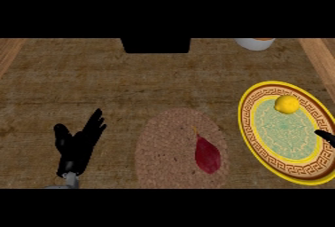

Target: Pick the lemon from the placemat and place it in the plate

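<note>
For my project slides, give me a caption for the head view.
Lemon resting on the plate, red pepper left on the placemat, left hand open.

Only a fingertip of the right hand (325, 136) shows, poking in from the right edge over the plate (247, 116); its palm and other fingers lie out of view, so its pose cannot be told. The left hand (77, 144) shows whole, but its forearm is cut off at the bottom edge just below the wrist. Far above the left hand, a black block (156, 45) is cut by the top edge. Far above the right hand, a white vessel (255, 43) shows only its lower rim. The mat (171, 148) between the hands loses its near edge at the bottom.
</note>
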Action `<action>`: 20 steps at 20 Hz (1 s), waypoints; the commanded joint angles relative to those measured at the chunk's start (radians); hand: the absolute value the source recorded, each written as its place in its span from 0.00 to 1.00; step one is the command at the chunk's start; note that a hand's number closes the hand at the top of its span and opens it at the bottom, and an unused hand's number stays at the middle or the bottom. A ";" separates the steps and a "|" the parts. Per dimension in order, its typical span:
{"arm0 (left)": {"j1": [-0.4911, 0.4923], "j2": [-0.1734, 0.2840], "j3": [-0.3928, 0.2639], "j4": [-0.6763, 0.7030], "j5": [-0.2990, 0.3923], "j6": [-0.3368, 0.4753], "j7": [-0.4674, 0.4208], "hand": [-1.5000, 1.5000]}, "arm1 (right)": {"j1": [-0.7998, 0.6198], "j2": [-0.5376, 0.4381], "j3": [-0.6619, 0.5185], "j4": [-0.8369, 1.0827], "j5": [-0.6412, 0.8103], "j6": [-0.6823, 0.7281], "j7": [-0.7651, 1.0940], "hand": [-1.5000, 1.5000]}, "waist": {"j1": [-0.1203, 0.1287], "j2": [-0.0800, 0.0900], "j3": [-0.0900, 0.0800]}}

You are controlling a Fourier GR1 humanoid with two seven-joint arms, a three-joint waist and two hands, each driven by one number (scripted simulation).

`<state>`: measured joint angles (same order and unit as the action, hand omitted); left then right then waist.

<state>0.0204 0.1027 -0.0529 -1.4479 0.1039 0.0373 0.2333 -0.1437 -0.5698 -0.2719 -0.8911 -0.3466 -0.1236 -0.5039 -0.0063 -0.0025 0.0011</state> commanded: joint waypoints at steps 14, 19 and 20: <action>0.003 -0.019 0.009 -0.017 -0.024 0.004 0.011 0.50 | 0.474 -0.027 -0.092 -0.217 0.057 0.290 -0.186 0.00 | 0.002 0.002 -0.001; -0.018 -0.026 0.017 0.038 -0.029 -0.009 -0.001 0.50 | 0.517 0.004 -0.121 -0.239 0.106 0.301 -0.181 0.00 | 0.002 0.002 -0.001; -0.024 -0.040 0.011 0.089 -0.050 -0.001 -0.059 0.50 | 0.518 0.027 -0.122 -0.191 0.126 0.301 -0.262 0.00 | 0.002 0.002 -0.001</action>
<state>0.0162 0.0783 -0.0422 -1.4284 0.0738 0.0327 0.2049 0.3658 -0.5690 -0.3682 -1.1365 -0.2653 0.1553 -0.6908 -0.0054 -0.0032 0.0011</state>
